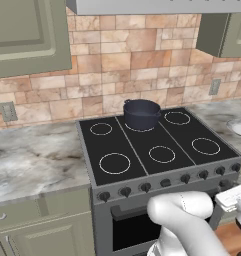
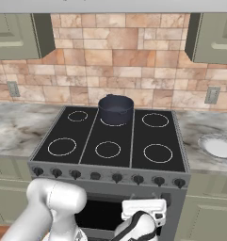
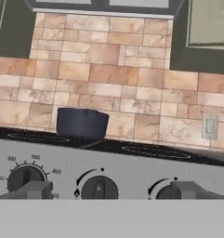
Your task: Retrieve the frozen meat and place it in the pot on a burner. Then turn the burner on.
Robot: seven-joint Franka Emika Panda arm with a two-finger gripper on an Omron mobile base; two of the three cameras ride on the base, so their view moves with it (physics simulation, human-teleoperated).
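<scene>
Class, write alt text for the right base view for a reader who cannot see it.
A dark pot sits on the back middle burner of a black cooktop, with a row of knobs along the stove's front. A white plate lies on the marble counter at right.

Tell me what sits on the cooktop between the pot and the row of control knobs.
Nothing stands there: in the right base view, bare black glass with one white burner ring lies between the pot and the knobs.
</scene>
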